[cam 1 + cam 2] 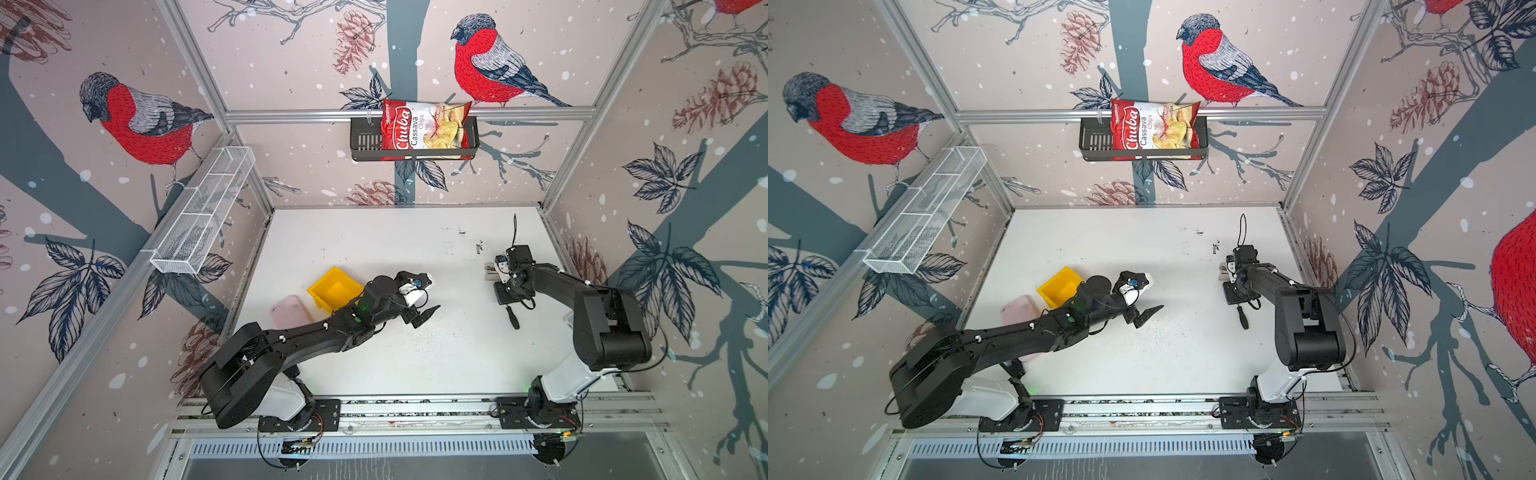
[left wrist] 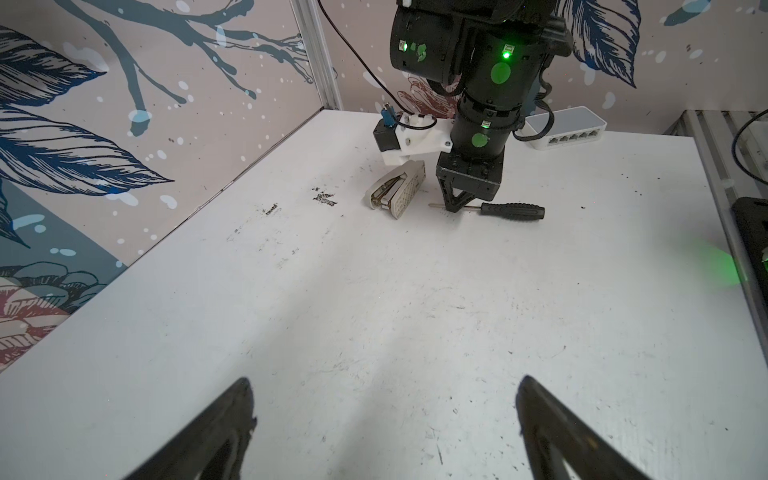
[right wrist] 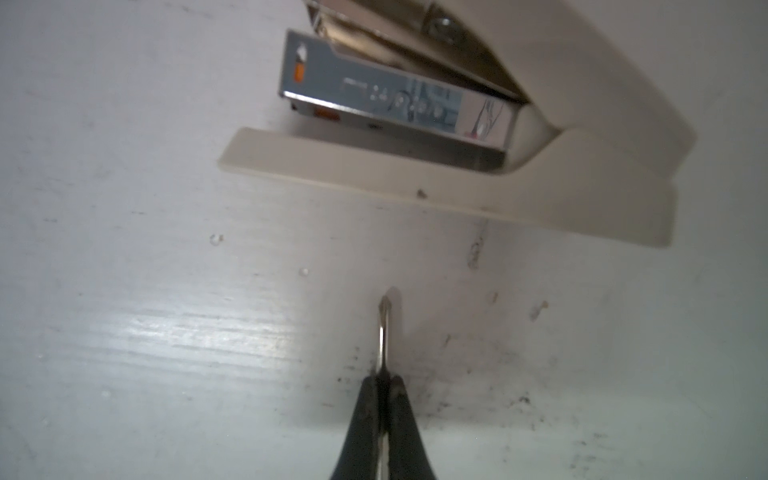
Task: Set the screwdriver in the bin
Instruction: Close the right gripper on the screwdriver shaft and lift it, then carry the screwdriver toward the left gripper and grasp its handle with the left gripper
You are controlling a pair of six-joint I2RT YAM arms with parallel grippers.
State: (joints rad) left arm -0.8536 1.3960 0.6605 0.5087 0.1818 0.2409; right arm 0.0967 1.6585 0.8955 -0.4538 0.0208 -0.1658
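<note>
The screwdriver (image 1: pixel 512 318) lies flat on the right half of the surface (image 1: pixel 374 249). Its long axis runs near to far: the black handle is at the near end and the thin shaft points away toward the stapler (image 2: pixel 397 191), which sits just beyond the tip without touching it. The right gripper (image 3: pixel 384 381) comes down from above with its jaws pressed together on the bare shaft, ahead of the handle. In the right wrist view the metal tip sticks out past the fingertips. The tool looks level on the surface and not yet lifted. The grip is on the thin end, so I judge the heavier handle may sag or swing once it is raised. The bin (image 1: pixel 334 289) stands well apart to the left, at about the same depth, with the left arm's wrist overlapping its near right corner in both top views. The carry is therefore a sideways move leftward, across the tool's axis. The left gripper (image 1: pixel 428 297) hangs between the tool and the bin with its jaws spread wide and holding nothing. It is nearer the bin but lies in the path, which the right arm would likely have to clear.
</note>
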